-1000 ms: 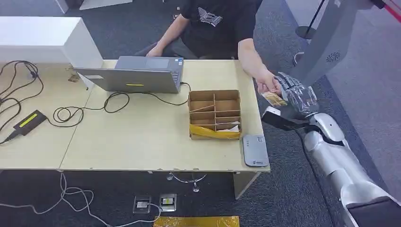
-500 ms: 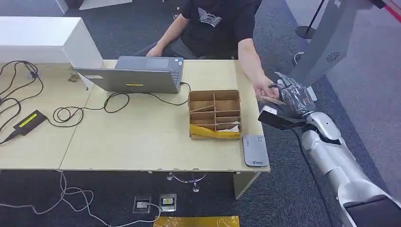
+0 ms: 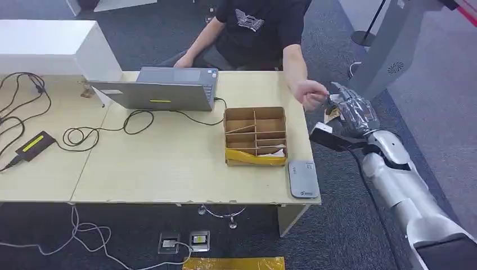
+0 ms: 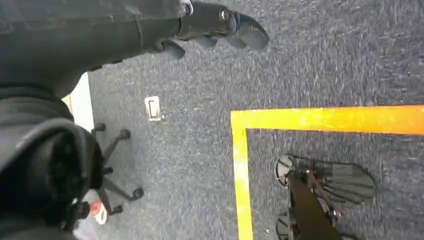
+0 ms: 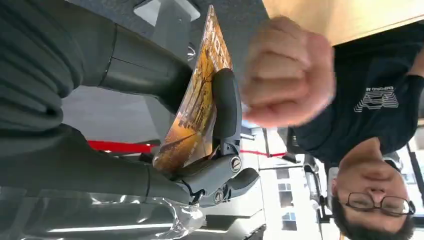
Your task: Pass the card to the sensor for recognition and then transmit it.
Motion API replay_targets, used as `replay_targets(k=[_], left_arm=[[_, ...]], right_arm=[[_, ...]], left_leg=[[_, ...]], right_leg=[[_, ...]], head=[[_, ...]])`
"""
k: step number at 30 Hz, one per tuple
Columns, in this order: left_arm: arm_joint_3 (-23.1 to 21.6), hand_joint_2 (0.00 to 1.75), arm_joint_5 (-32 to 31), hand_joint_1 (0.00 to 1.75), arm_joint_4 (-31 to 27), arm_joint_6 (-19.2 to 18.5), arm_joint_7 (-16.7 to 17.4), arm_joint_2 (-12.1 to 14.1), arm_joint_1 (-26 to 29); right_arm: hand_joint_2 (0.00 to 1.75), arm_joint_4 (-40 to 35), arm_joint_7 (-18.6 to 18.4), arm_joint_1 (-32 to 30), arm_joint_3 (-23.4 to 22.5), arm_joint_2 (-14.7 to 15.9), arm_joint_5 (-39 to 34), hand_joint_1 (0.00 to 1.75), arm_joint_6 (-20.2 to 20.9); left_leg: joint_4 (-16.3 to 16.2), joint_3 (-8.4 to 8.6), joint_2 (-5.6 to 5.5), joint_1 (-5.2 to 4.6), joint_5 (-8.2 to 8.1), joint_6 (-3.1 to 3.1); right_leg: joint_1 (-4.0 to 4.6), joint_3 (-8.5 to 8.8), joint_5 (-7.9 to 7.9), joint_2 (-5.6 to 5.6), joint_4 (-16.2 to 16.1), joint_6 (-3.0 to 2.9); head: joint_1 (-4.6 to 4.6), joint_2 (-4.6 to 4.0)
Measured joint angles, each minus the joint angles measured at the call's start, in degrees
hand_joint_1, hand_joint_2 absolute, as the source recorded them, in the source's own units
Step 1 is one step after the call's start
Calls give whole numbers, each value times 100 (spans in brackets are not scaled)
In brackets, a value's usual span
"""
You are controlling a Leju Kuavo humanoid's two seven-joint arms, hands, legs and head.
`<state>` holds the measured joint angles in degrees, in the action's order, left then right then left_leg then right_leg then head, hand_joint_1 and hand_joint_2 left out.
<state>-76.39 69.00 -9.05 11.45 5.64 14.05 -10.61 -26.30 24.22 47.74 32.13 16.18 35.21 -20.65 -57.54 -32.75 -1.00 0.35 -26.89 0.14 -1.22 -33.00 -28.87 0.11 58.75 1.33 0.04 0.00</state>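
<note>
Amber-printed, the card (image 5: 197, 102) sits pinched between our right hand (image 3: 350, 112)'s fingers (image 5: 225, 110) and thumb, off the far right edge of the surface (image 3: 169, 163), with the person's closed hand (image 3: 310, 93) just beyond our fingertips and apart from the card. We judge the pickup done and the sensing step in hand: the next move calls for carrying the card back and down to the grey sensor (image 3: 304, 179) at the surface's near corner, well apart from the fingers. Our left hand (image 4: 220, 25) hangs over the floor, fingers loosely curled on nothing.
</note>
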Motion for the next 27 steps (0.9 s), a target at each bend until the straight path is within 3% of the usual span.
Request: replay_targets(k=[12, 21, 27], left_arm=[[-98, 0, 4, 0, 0, 11, -13, 15, 5], [-109, 0, 122, 0, 0, 122, -2, 15, 7], [-109, 0, 238, 0, 0, 326, 269, 9, 33]], right_arm=[[175, -234, -46, -101, 39, 146, 98, 175, -26], [175, -897, -516, -601, 33, 463, 420, 175, -98], [175, -1718, -936, -1309, -2, 842, 345, 175, 247]], left_leg=[[0, 0, 4, 0, 0, 0], [-1, 1, 1, 1, -1, 0], [0, 1, 5, 0, -6, -4]], right_leg=[[0, -1, 0, 1, 0, 0], [0, 0, 0, -1, -3, 0], [0, -2, 0, 0, -4, 0]], head=[[0, 0], [0, 0], [0, 0]])
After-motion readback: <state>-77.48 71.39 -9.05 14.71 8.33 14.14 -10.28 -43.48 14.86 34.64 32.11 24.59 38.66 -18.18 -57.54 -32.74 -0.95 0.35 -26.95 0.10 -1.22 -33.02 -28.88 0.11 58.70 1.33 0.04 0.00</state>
